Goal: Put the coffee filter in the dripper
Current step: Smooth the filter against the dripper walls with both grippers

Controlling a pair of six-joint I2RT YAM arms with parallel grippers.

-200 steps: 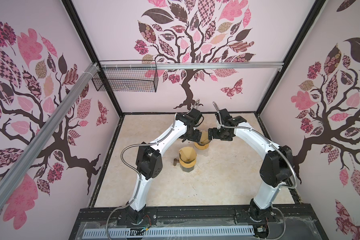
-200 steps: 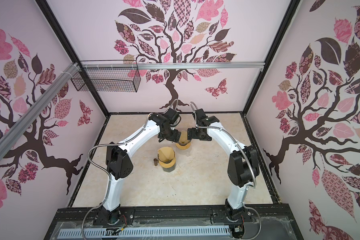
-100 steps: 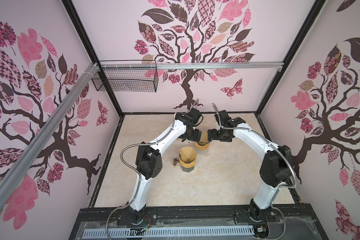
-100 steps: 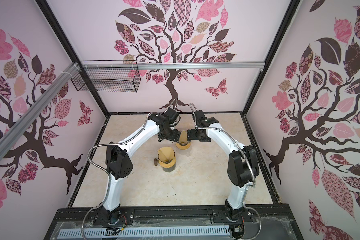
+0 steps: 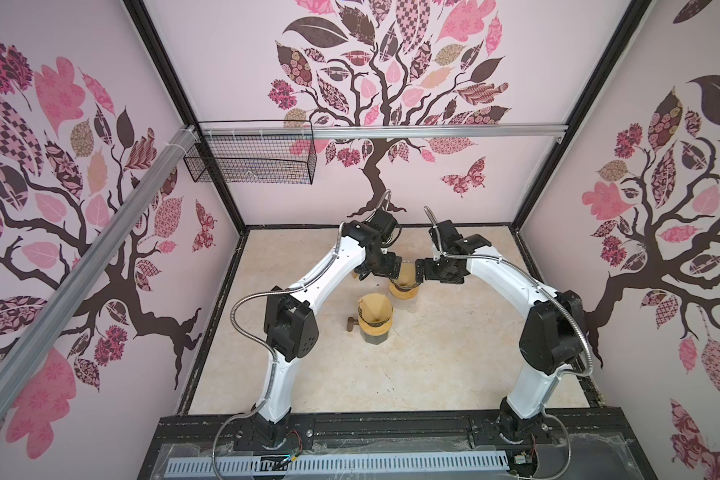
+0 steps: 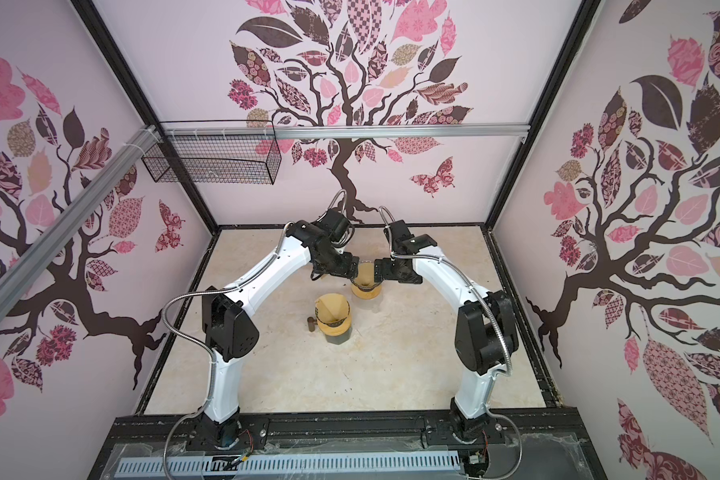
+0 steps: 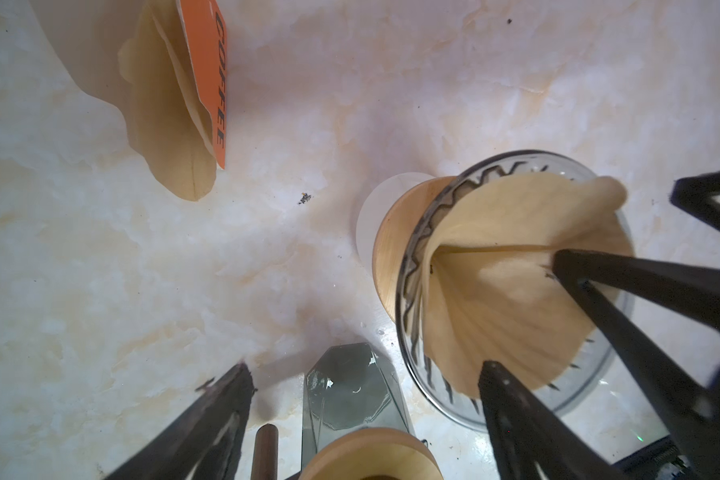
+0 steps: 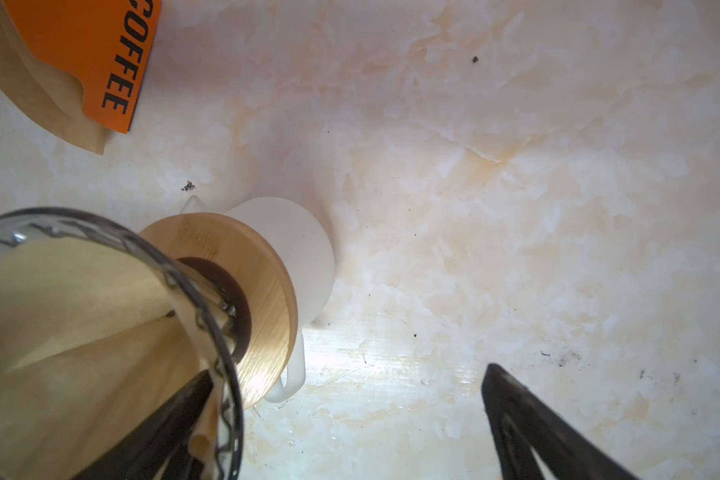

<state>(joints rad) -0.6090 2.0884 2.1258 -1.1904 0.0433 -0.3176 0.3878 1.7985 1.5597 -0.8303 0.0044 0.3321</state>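
Your coffee filter sits in the glass dripper, tip down, mouth up, axis upright: tan paper, seamed, one edge curled. Left fingers and right fingers are spread wide, gripping nothing.

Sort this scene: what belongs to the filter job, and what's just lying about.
Job: coffee filter, glass dripper, white cup beneath it.
Lying about: filter pack with orange COFFEE label, second dripper on dark carafe, wire basket.
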